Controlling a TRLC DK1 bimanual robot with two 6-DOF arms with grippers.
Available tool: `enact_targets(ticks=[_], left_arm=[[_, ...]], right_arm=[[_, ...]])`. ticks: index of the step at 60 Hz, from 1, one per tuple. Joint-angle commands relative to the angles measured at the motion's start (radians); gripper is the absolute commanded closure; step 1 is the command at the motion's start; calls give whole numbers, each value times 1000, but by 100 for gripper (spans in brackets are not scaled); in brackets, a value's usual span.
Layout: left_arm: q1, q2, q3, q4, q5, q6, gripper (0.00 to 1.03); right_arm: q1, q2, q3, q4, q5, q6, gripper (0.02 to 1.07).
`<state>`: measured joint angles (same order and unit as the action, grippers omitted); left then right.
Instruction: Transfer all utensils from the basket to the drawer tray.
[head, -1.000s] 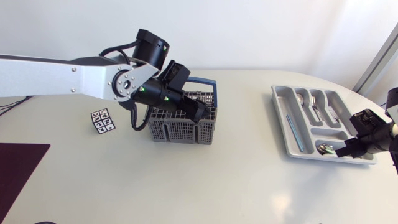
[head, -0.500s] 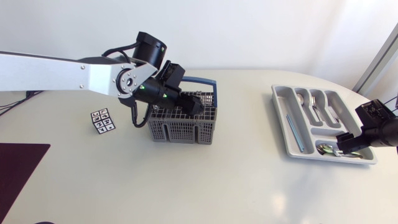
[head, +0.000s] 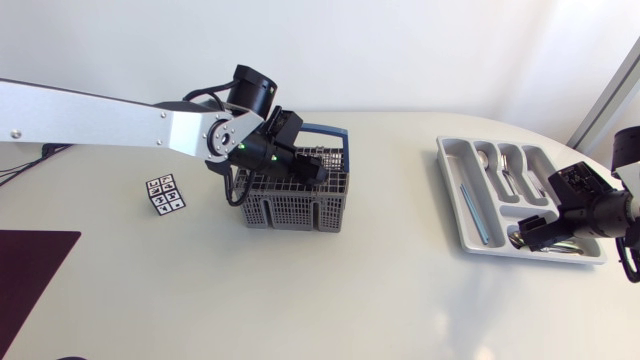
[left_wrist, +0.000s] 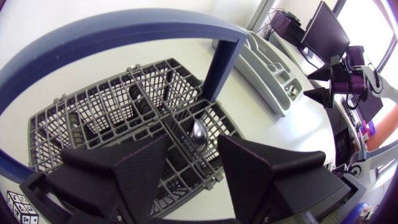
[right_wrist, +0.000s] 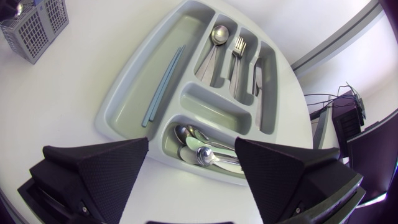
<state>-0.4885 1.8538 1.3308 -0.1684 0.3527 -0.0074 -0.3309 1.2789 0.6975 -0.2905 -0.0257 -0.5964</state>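
The grey wire basket (head: 295, 203) with a blue handle (head: 326, 130) stands mid-table. My left gripper (head: 318, 172) is dipped into its top from the left. In the left wrist view the gripper (left_wrist: 193, 148) is open over a basket (left_wrist: 93, 124) cell, and a spoon's bowl (left_wrist: 198, 132) stands just ahead of the gap, touching neither finger. The grey drawer tray (head: 452, 190) lies at the right. My right gripper (head: 535, 230) hangs open over its near end, above a compartment with spoons (right_wrist: 202, 149). The tray (right_wrist: 208, 102) also holds a fork (right_wrist: 238, 46) and another spoon (right_wrist: 217, 34).
A small marker cube (head: 165, 194) lies left of the basket. A dark mat (head: 30, 270) covers the table's front left corner. Two long blue-grey sticks (right_wrist: 163, 86) lie in the tray's long compartment. Bare white tabletop spans between basket and tray.
My right gripper has opened and left a spoon in the tray's near compartment. My left gripper's fingers have drawn closer together inside the basket.
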Motion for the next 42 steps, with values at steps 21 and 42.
enact_targets(ticks=[21,42], left_arm=[[-1,50,34,43,89,-68,100],[36,1,11,43,169,-106,100]], right_arm=[[164,-116,-110,33,-3,37,7],[449,-222,-113,-35,-131,78,7]])
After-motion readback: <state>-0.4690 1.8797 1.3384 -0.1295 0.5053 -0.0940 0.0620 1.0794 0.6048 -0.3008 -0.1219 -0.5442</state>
